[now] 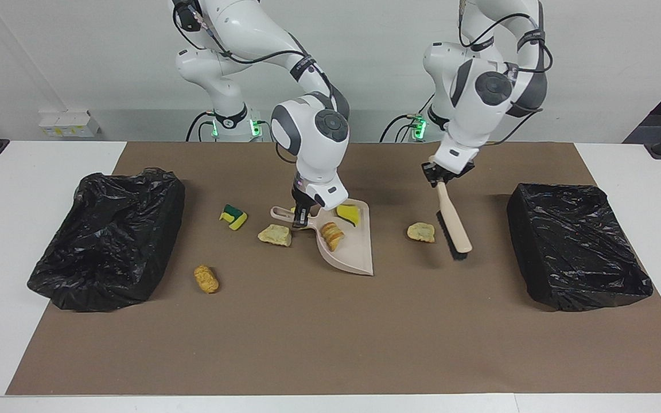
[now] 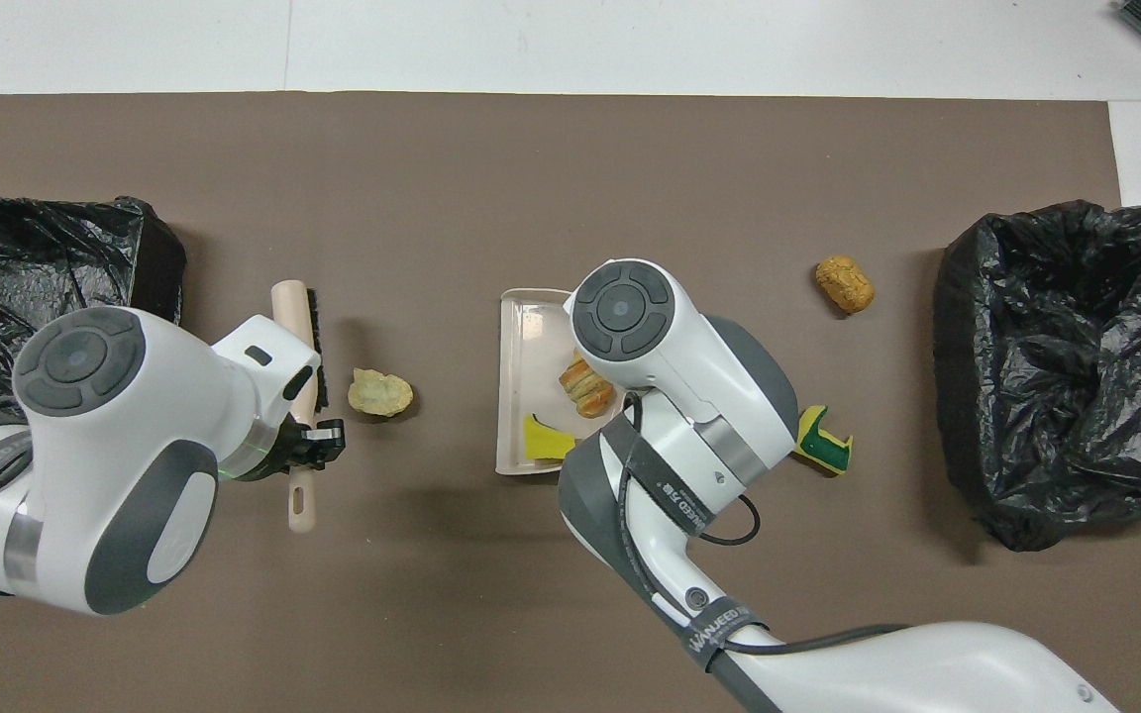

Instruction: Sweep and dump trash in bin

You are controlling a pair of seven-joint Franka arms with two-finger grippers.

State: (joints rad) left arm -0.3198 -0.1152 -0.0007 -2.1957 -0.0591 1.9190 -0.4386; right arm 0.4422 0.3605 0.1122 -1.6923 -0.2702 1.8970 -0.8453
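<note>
Your right gripper [image 1: 302, 213] clamps the beige plastic dustpan [image 1: 349, 246] by its handle. Your left gripper [image 1: 444, 175] grips the beige bristle brush [image 1: 454, 226] beside a pale bread-like chunk [image 1: 420, 232].

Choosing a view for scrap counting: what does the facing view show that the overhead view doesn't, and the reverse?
Facing only: the right pincer gripping the dustpan handle, and a pale chunk beside that handle; the right arm covers both from above. Overhead only: the handle end of the brush, past the left pincer. Both: a bread-like chunk and yellow bit in the dustpan, the green-and-yellow sponge, the golden-brown chunk, the chunk by the brush.
</note>
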